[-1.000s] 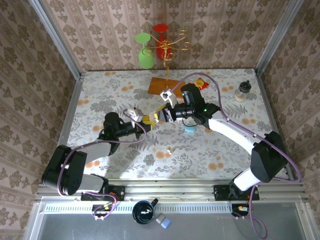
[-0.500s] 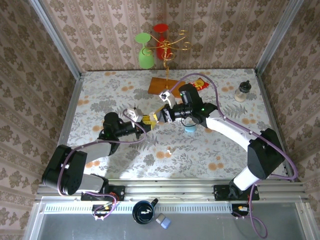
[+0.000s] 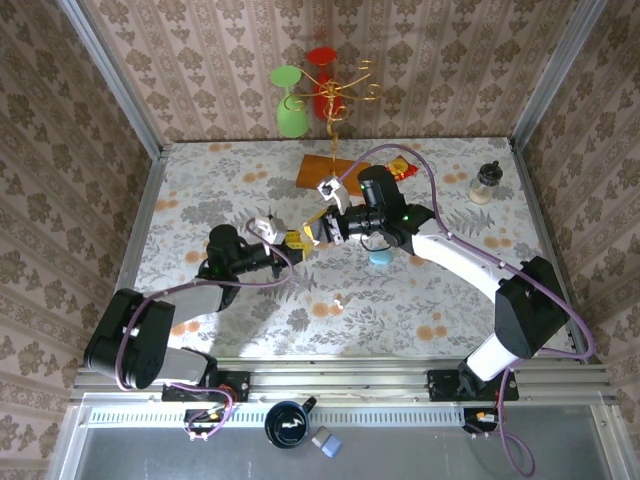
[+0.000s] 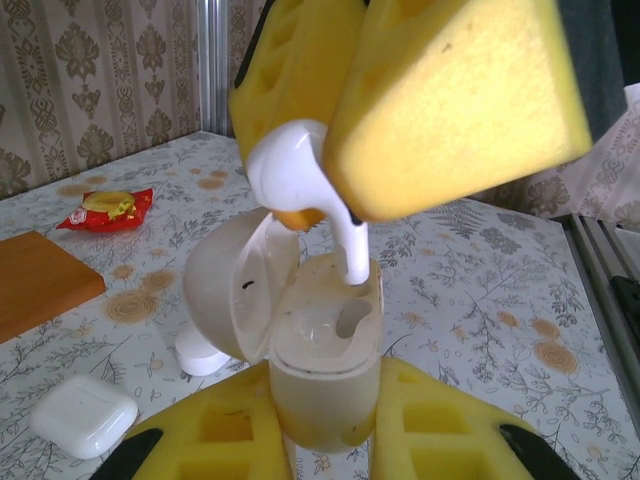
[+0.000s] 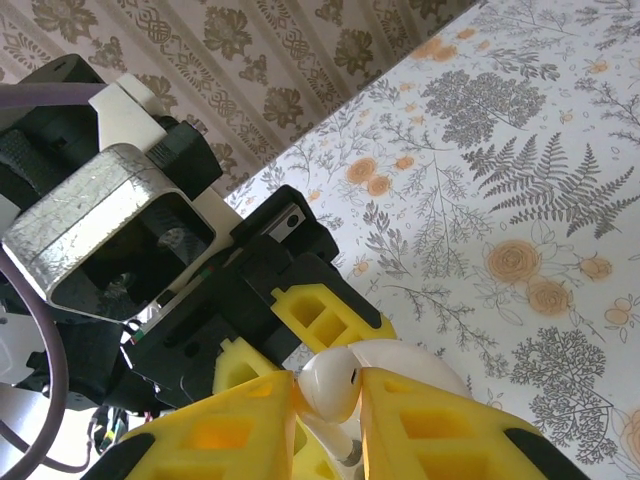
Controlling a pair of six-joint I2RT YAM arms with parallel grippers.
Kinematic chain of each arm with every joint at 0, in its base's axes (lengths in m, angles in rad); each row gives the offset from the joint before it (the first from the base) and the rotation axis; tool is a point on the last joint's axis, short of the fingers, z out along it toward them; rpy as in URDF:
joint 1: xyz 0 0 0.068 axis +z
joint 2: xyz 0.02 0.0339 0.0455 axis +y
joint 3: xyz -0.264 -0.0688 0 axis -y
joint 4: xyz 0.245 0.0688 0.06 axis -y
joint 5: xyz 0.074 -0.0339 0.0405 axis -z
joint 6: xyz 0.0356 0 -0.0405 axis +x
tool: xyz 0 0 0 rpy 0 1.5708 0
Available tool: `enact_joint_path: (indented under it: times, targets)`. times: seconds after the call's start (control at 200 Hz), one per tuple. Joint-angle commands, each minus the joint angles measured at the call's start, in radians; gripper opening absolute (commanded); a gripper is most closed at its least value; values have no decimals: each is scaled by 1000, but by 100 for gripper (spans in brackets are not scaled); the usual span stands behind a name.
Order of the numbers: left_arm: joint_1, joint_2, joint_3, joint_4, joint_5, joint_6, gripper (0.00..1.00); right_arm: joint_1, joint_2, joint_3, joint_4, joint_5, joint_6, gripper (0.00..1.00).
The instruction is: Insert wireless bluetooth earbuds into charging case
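My left gripper (image 4: 325,432) is shut on the base of an open white charging case (image 4: 325,385), whose lid (image 4: 225,290) is swung back to the left. Above it, my right gripper (image 5: 330,402) is shut on a white earbud (image 5: 338,382). In the left wrist view the earbud (image 4: 290,172) hangs from the right gripper's yellow pads (image 4: 450,100) with its stem tip at the case's right-hand slot. In the top view the two grippers (image 3: 293,241) (image 3: 313,232) meet mid-table. Another small white earbud (image 3: 340,301) lies on the table nearer the arms.
A shut white case (image 4: 83,415) and a second white piece (image 4: 205,355) lie on the table beyond the held case. A blue case (image 3: 380,257) sits under the right arm. A wooden board (image 3: 325,172), a red packet (image 3: 402,168), a jar (image 3: 485,183) and a glass stand (image 3: 325,80) are at the back.
The right gripper with the earbud has edged a little left, closer over the held case. The left arm has stayed put.
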Motion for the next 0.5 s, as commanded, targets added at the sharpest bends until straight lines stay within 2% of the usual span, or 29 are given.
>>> enact_joint_path:
  times: [0.0, 0.495]
  targets:
    - [-4, 4, 26, 48, 23, -8, 1, -1, 18, 12, 22, -25, 3, 24]
    - [13, -24, 1, 120, -6, -68, 1, -18, 47, -15, 19, -4, 1, 24]
